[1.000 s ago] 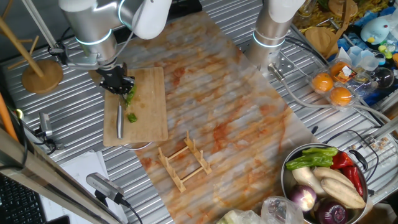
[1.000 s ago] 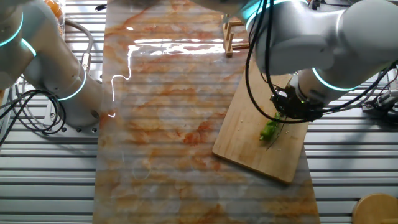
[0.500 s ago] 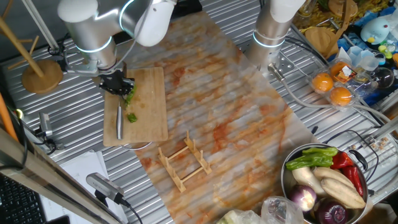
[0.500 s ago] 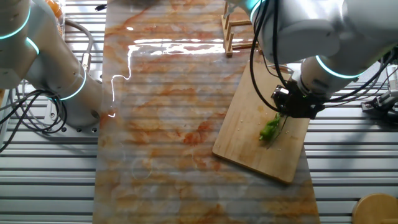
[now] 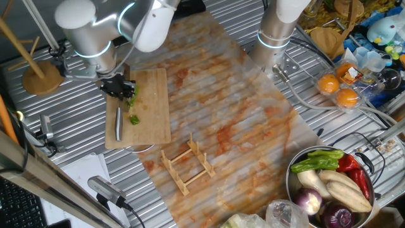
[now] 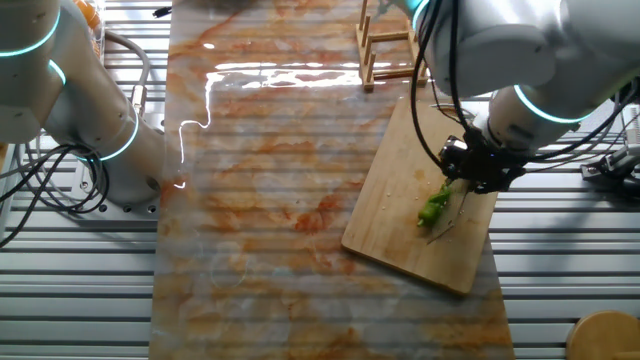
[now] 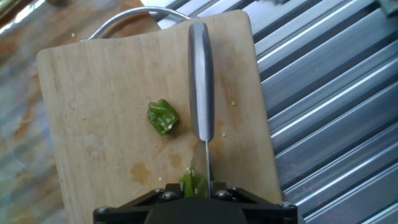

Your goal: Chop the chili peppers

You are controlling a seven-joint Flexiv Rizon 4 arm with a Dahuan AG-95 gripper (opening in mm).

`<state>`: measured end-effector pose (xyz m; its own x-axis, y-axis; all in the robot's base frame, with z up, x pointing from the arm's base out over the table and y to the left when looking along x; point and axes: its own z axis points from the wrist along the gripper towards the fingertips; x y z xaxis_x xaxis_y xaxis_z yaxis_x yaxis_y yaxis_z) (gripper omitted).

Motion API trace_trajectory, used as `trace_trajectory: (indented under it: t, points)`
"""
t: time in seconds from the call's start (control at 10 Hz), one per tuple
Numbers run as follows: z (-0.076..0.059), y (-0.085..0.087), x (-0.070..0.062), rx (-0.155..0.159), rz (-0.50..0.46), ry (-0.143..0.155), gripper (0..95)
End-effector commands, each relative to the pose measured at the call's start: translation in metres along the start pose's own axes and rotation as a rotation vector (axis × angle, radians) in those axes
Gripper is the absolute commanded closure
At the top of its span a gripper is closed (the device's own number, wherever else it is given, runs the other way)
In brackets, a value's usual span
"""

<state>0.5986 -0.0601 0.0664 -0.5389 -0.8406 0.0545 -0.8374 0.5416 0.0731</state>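
Black claw (image 5: 118, 85) clenched on steel knife (image 7: 200, 93) over bamboo cutting board (image 5: 152, 104).
Risk: blade beside, not over, green chili pieces (image 7: 163, 117); may miss.

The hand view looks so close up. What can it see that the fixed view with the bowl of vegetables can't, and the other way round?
Only the hand view shows the cut face of the loose chili piece and the knife seen edge-on, its thin blade running down toward the gripper.

Only the fixed view shows the robot arm, the bowl of vegetables, the wooden rack and the oranges.

Both show the cutting board, the knife on it, a loose chili piece, and more chili right at the gripper.
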Motion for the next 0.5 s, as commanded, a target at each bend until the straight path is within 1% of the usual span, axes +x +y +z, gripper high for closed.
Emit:
trace_trajectory:
  t: [0.1, 0.2, 0.3, 0.4, 0.5]
  points:
    - [-0.0015, 0.0007, 0.0005, -0.023, 0.027, 0.028, 95.0]
    - [-0.0023, 0.0009, 0.0006, -0.034, 0.04, 0.04, 95.0]
    - [-0.0029, 0.0011, 0.0007, -0.039, 0.047, 0.058, 95.0]
    - [-0.003, 0.0011, 0.0007, -0.035, 0.054, 0.091, 95.0]
    - [-0.0031, 0.0009, 0.0004, -0.037, 0.056, 0.104, 76.0]
